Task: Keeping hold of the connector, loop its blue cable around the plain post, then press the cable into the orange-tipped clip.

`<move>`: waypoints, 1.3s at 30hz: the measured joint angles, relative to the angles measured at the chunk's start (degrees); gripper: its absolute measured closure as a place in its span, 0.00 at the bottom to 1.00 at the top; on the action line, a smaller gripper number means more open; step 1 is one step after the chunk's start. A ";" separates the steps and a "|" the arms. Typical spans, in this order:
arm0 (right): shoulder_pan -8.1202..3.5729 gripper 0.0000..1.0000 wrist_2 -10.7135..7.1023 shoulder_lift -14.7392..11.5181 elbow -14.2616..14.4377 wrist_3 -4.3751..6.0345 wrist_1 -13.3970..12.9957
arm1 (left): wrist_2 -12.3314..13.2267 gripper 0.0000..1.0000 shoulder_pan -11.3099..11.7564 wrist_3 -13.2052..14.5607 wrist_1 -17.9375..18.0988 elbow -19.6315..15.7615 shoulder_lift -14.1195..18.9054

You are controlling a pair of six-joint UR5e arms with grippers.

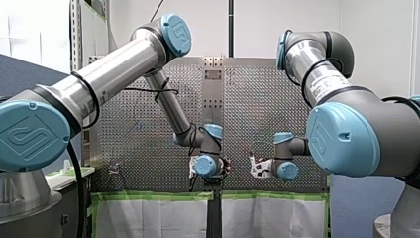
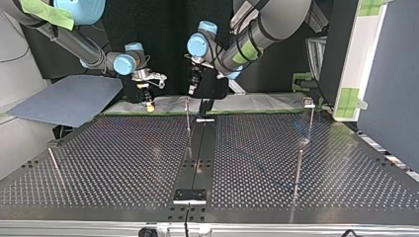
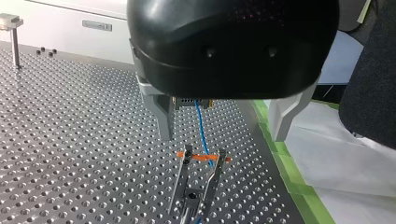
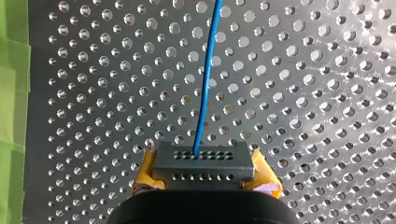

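Nearest, my right gripper [image 4: 204, 176] has its yellow pads clamped on the connector [image 4: 204, 162], and the blue cable [image 4: 205, 84] runs off at twelve o'clock. My left gripper [image 3: 223, 133] hangs with its fingers apart. Ahead of it the cable seems to cross the orange-tipped clip [image 3: 194, 156], unpressed I'd say. No loop shows.

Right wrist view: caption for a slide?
My right gripper holds the dark grey rectangular connector; its thin blue cable runs ahead.

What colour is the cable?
The cable is blue; the right wrist view shows it best.
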 joint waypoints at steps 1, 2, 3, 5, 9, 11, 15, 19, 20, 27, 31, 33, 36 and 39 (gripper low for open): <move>-0.01 1.00 0.00 0.00 0.00 0.00 -0.02 | -0.01 0.00 0.00 -0.01 0.00 0.00 -0.01; -0.01 1.00 0.00 0.01 0.00 0.00 -0.04 | -0.03 0.00 0.00 -0.02 0.00 0.01 -0.02; -0.02 1.00 0.00 0.01 0.00 -0.01 -0.05 | -0.04 0.00 0.00 -0.03 0.00 0.02 -0.01; -0.04 1.00 0.00 0.01 0.01 0.00 -0.07 | -0.06 0.00 0.00 -0.04 0.00 0.02 -0.01; -0.07 1.00 0.00 0.02 0.01 0.03 -0.08 | -0.08 0.00 -0.02 -0.04 0.00 0.00 -0.01; -0.13 1.00 0.00 0.03 0.01 -0.02 -0.03 | -0.08 0.00 -0.03 -0.04 0.00 0.00 0.00; -0.23 1.00 0.00 0.07 0.01 -0.04 0.07 | -0.08 0.00 -0.02 -0.04 -0.02 -0.02 -0.01; -0.30 1.00 0.06 0.30 0.01 -0.03 0.16 | -0.08 0.00 -0.01 -0.04 -0.05 -0.02 0.00; -0.31 1.00 0.11 0.45 0.01 -0.03 0.19 | -0.09 0.00 -0.01 -0.04 -0.05 -0.01 0.00; -0.56 1.00 0.73 2.22 0.02 -0.05 -0.25 | -0.02 0.00 0.00 -0.04 -0.09 0.00 -0.04; -0.54 1.00 0.79 2.90 0.01 -0.19 -0.39 | -0.02 0.00 -0.01 -0.04 -0.09 -0.01 -0.01; -0.43 1.00 0.83 3.49 0.02 -0.31 -0.50 | -0.08 0.00 0.00 -0.02 -0.14 -0.02 -0.02; -0.16 1.00 0.97 4.85 0.02 -0.77 -0.61 | -0.72 0.00 0.00 0.08 -0.32 -0.02 -0.03; 0.10 1.00 1.56 6.42 0.02 -1.71 -0.53 | -1.69 0.00 0.00 0.31 -0.55 -0.02 -0.01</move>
